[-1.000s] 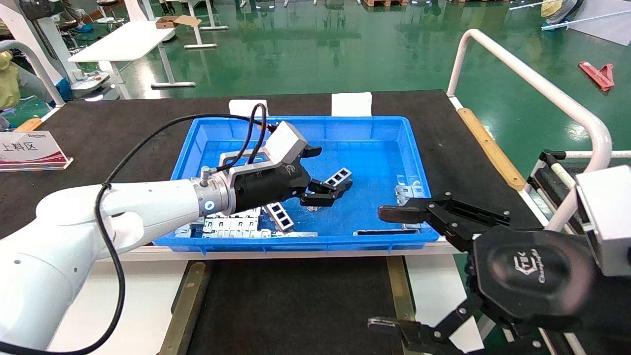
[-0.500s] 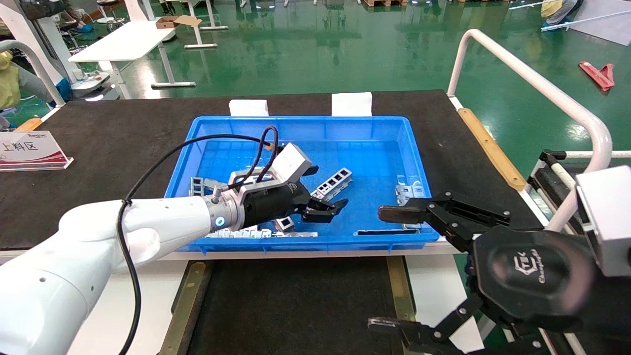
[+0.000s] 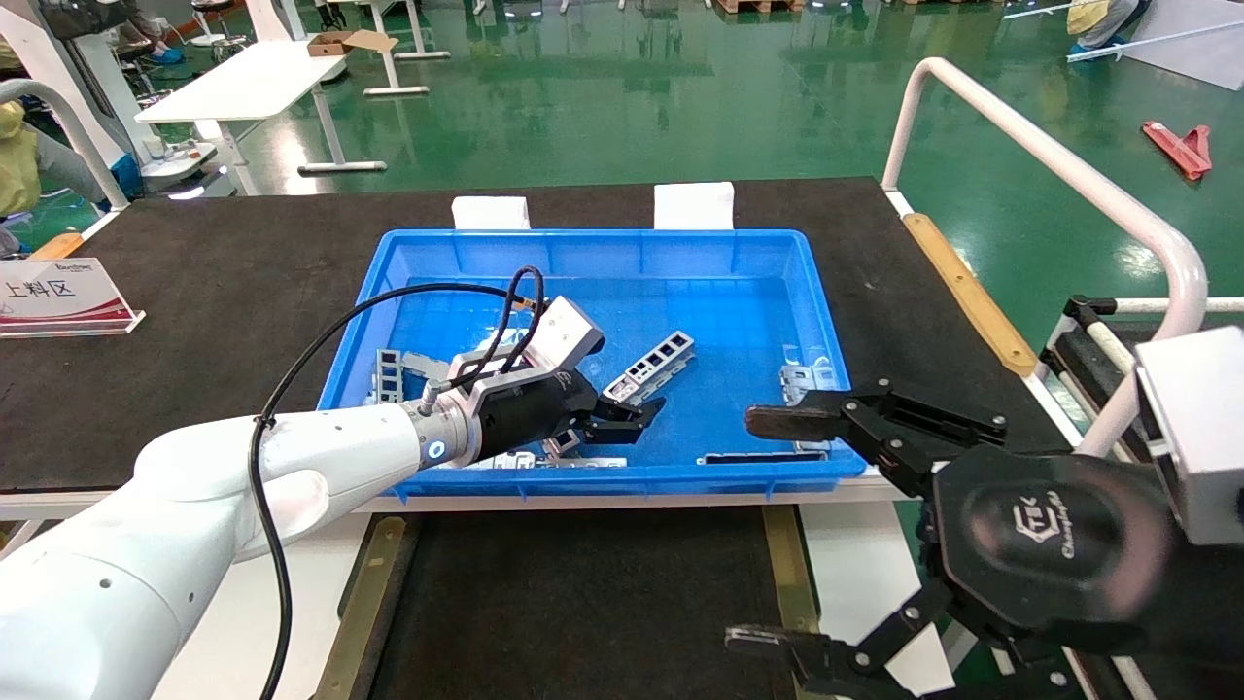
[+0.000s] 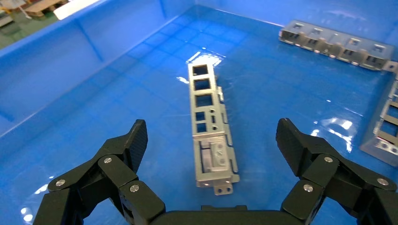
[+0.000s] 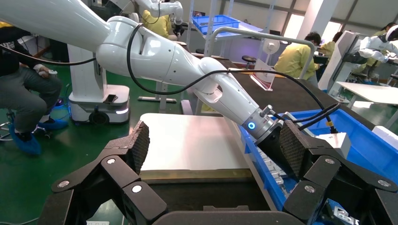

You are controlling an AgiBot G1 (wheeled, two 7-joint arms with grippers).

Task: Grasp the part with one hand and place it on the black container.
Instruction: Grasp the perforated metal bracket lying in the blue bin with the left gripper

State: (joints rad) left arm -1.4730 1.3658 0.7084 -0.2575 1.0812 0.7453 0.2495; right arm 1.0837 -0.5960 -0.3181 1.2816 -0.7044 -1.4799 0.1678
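Head view: your left tool (image 3: 637, 413) above blue crate (image 3: 583, 248), still well over floor, fingers spread wide, holding nothing. Part (image 4: 210, 126) lies flat on crate floor just ahead of tool, lined up between fingers (image 4: 126, 150), untouched. Black container (image 3: 583, 603) sits outside crate's near wall. Your right tool (image 3: 768, 530) parked beside crate's right near corner, wide open.

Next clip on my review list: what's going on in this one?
The left hand is coming down above the blue crate, open, its fingers still short of and above a slim metal strip lying flat on the crate floor, not yet gripped. The right hand waits open beside the crate. The black tray in front holds nothing.
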